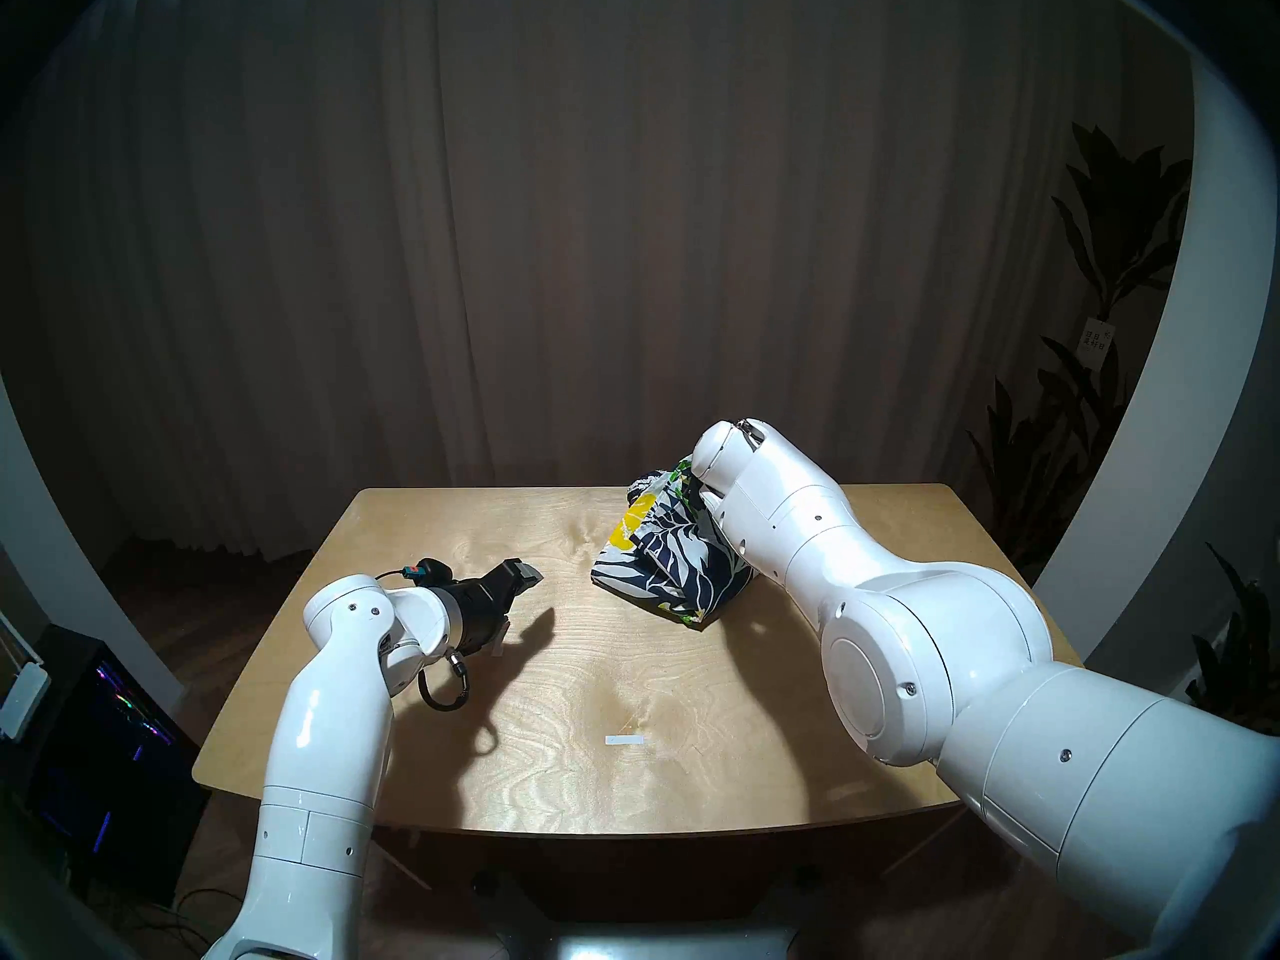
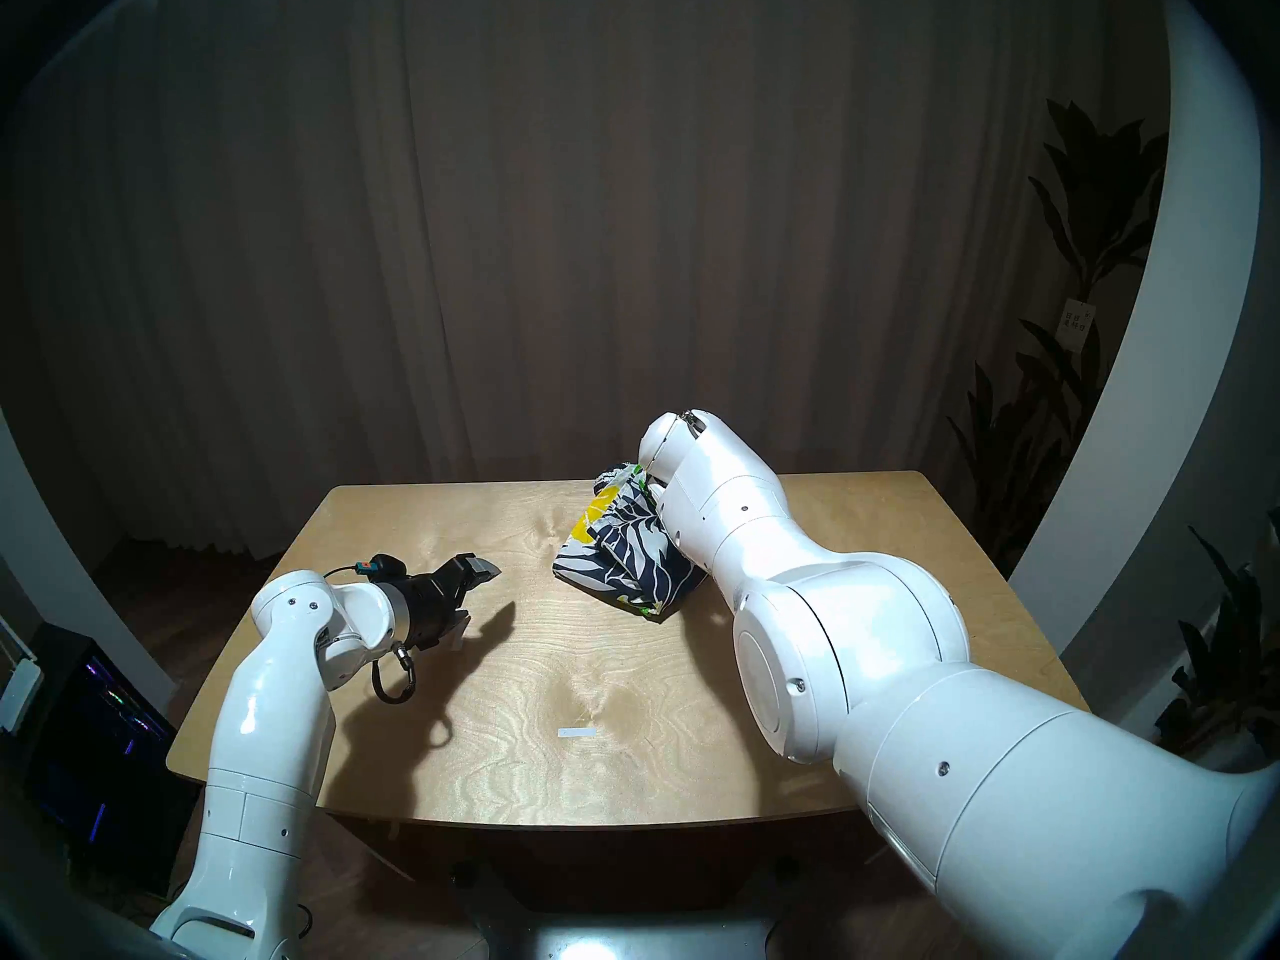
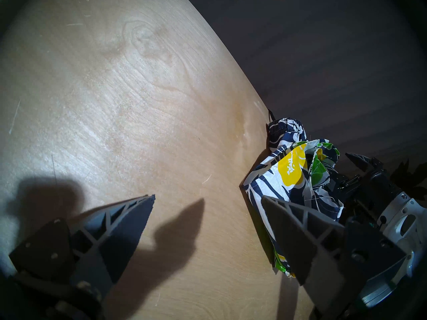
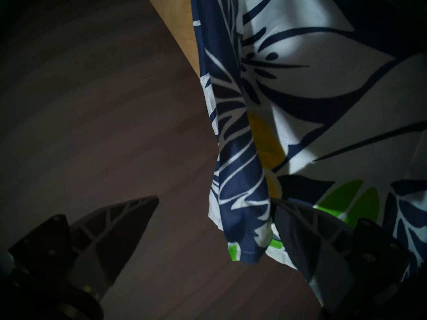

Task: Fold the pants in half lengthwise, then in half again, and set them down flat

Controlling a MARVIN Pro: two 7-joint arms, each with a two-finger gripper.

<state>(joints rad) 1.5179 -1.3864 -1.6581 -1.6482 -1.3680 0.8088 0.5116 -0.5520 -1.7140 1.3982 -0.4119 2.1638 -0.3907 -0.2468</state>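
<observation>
The pants (image 1: 672, 564) are a bunched heap of navy cloth with white leaves and a yellow flower at the table's back middle. The heap's top edge rises against my right wrist. My right gripper is hidden behind that wrist in both head views. In the right wrist view my right gripper (image 4: 216, 199) stands open, and a fold of the pants (image 4: 300, 81) hangs down against its right finger. My left gripper (image 1: 523, 602) hovers open over the table, left of the pants and apart from them. In the left wrist view nothing lies between the fingers of my left gripper (image 3: 207, 197).
The wooden table (image 1: 485, 730) carries a small white tape strip (image 1: 625, 740) near its front middle. The pants lie close to the table's far edge, with a dark curtain beyond. Potted plants (image 1: 1108, 314) stand to the right and a lit computer case (image 1: 104, 730) on the floor to the left.
</observation>
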